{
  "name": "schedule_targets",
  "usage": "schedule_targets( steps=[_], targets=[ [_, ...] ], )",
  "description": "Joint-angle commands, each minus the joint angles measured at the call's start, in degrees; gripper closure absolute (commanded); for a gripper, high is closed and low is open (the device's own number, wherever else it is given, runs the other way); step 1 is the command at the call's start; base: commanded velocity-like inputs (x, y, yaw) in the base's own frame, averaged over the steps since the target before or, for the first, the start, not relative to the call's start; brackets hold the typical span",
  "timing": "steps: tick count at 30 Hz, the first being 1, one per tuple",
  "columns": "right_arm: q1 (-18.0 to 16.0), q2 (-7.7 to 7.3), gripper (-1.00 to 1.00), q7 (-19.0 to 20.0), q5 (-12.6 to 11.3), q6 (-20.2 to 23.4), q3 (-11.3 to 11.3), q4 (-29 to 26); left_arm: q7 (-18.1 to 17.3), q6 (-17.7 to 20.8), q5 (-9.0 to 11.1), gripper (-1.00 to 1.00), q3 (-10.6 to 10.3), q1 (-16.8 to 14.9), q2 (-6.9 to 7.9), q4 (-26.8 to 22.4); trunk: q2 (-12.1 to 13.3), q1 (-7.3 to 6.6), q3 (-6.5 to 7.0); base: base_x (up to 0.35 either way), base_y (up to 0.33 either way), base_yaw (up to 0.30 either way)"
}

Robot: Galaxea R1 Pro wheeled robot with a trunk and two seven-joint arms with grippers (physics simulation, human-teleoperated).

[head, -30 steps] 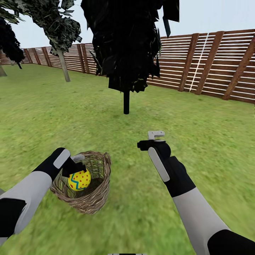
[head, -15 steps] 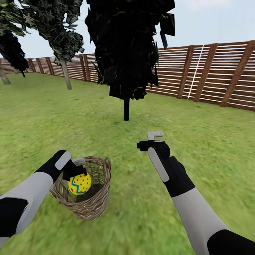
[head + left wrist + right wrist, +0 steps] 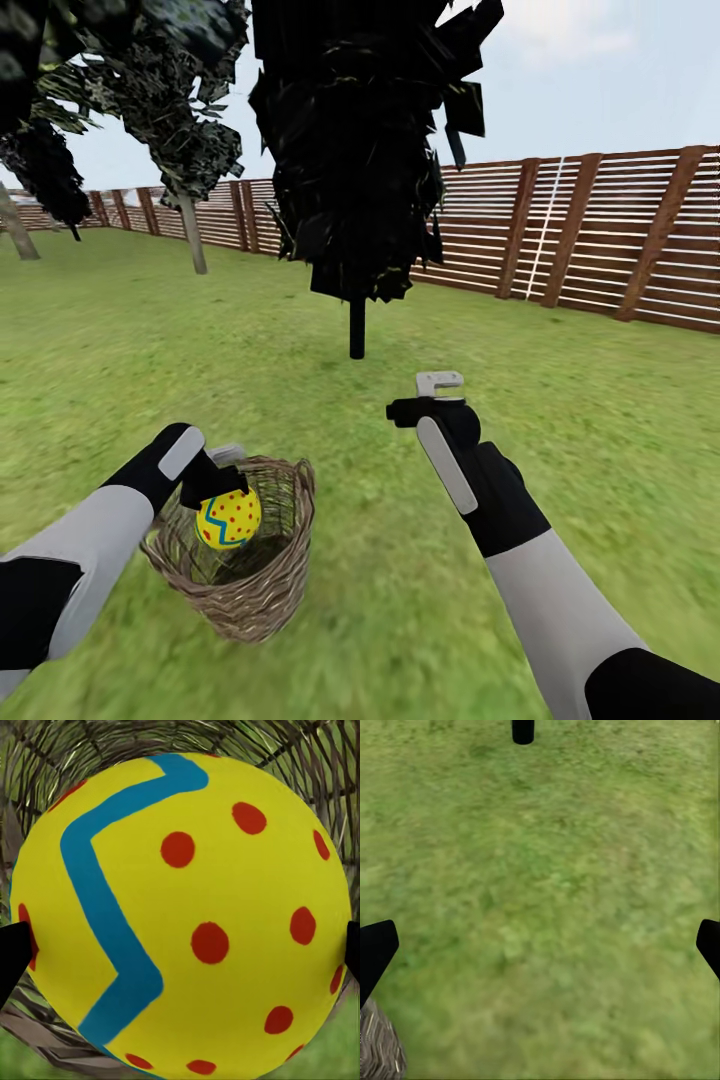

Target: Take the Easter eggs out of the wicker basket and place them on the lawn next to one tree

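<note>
My left gripper (image 3: 225, 495) is shut on a yellow Easter egg (image 3: 228, 518) with a blue zigzag and red dots. It holds the egg at about rim height over the mouth of the wicker basket (image 3: 250, 600), which stands on the lawn (image 3: 330, 430). In the left wrist view the egg (image 3: 180, 915) sits between the fingertips of the left gripper (image 3: 180, 956), with basket weave (image 3: 45, 757) behind it. My right gripper (image 3: 440, 385) hangs open over bare grass to the basket's right. Its wrist view shows the right gripper (image 3: 541, 951) above lawn, with the basket's edge (image 3: 379, 1050) in one corner.
A black-trunked tree (image 3: 357, 325) with near-black foliage stands just ahead. A pale grey-trunked tree (image 3: 193, 235) rises further back on the left, and another pale trunk (image 3: 18, 235) at the far left. A brown slat fence (image 3: 600, 240) rings the garden.
The whole view has shifted, with the ground things sliding down the picture. The egg in my left gripper now sits higher against the basket's rim. The right arm holds its pose.
</note>
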Motion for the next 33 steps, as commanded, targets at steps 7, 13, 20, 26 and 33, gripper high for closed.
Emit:
schedule_targets(
  steps=[7, 13, 20, 26, 33],
  targets=[
    [0.0, 0.06, -1.0, -0.6, -0.6, 0.1, 0.1, 0.1, 0.4, 0.1, 0.6, 1.0, -0.4, 0.0, 0.1, -0.2, 0.1, -0.19, 1.5, 0.0, 0.0, 0.0],
    [0.0, 0.0, -1.0, -0.6, -0.6, 0.1, 0.1, 0.1, 0.5, 0.1, 0.6, 1.0, -0.4, 0.0, 0.12, -0.3, 0.2, -0.34, 2.83, 0.0, 0.0, 0.0],
    [0.1, -0.01, -1.0, -0.5, -0.5, 0.0, 0.1, 0.1, 0.5, 0.1, 0.7, 1.0, -0.3, 0.0, 0.25, -0.6, 0.3, -0.52, 4.38, 0.0, 0.0, 0.0],
    [0.3, -0.08, -1.0, -0.5, -0.2, -0.5, 0.2, 2.3, 0.6, 0.1, 0.6, 1.0, -0.7, 0.0, 0.6, -4.2, 0.3, -0.68, 5.71, 0.0, 0.0, 0.0],
    [0.7, -0.1, -1.0, -0.5, 0.0, -4.9, 3.1, 7.0, 1.4, 0.1, 0.2, 1.0, -0.5, -0.3, 4.28, -14.8, 0.4, -0.86, 7.26, 0.0, 0.0, 0.0]
  ],
)
